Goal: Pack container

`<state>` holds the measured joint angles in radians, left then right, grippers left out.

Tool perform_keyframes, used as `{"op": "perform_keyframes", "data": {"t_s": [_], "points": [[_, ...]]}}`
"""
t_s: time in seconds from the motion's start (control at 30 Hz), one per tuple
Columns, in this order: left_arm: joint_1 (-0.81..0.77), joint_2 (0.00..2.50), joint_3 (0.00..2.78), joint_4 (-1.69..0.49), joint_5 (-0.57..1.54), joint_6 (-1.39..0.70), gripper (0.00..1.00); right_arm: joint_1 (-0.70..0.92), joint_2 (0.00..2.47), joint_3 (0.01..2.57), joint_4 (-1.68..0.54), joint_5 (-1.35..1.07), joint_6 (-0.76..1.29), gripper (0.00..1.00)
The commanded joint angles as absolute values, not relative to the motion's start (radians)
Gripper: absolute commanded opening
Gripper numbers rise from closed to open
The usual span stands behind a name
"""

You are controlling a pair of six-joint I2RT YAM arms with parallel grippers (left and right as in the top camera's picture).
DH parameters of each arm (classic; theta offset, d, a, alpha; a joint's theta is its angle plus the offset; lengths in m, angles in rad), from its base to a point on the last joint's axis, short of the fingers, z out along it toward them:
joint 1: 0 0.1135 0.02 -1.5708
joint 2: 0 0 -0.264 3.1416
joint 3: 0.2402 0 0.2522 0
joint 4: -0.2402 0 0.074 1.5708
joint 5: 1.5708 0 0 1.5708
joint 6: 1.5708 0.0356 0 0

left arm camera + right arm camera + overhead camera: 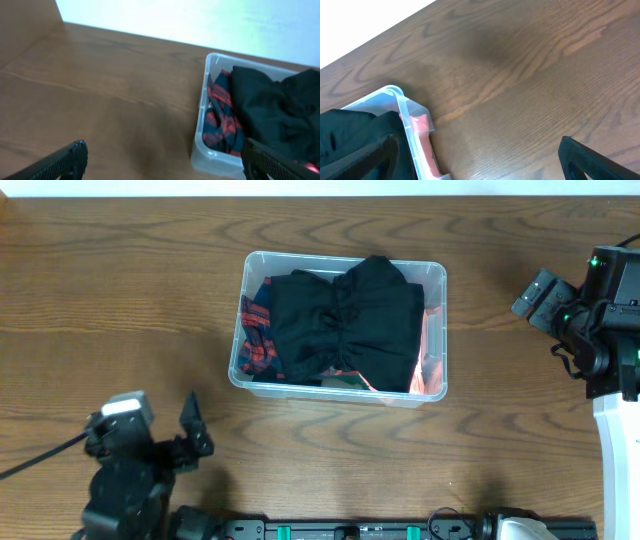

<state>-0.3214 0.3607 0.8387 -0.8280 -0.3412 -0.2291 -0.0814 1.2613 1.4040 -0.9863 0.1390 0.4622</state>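
The clear plastic container (pixel 300 257) sits mid-table. A black garment (pixel 350 320) lies on top inside it, over a red and blue plaid cloth (pixel 258 330) at the left and a pink cloth (pixel 432 345) at the right. My left gripper (pixel 197 430) is open and empty, near the front left, apart from the container. Its wrist view shows the open fingers (pixel 165 165) and the container's corner (pixel 210 155). My right gripper (pixel 530 298) is open and empty, to the right of the container. Its wrist view shows the fingers (pixel 480 162) and the container's corner (pixel 402 102).
The table is dark brown wood (pixel 120 310). A black rail with green clips (pixel 350 530) runs along the front edge. The right arm's white base (pixel 620 450) stands at the right edge. A pale wall (pixel 175 20) lies behind the table.
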Motion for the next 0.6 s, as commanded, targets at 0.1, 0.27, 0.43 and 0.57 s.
{"op": "perform_keyframes", "data": {"t_s": [0.1,0.27,0.43,0.57], "points": [[-0.268,0.324,0.73,-0.698,-0.286,-0.156,0.98,-0.086,1.259,1.411,-0.988,0.149,0.458,0.99],[-0.152,0.236,0.665,-0.653,-0.19,-0.077,0.98,-0.086,1.259,1.411,-0.988,0.15,0.459,0.99],[-0.08,0.088,0.571,-0.653,-0.191,-0.075,0.98,-0.086,1.259,1.411,-0.988,0.15,0.458,0.99],[-0.064,0.002,0.488,-0.653,-0.191,-0.075,0.98,-0.086,1.259,1.411,-0.988,0.15,0.459,0.99]]}}
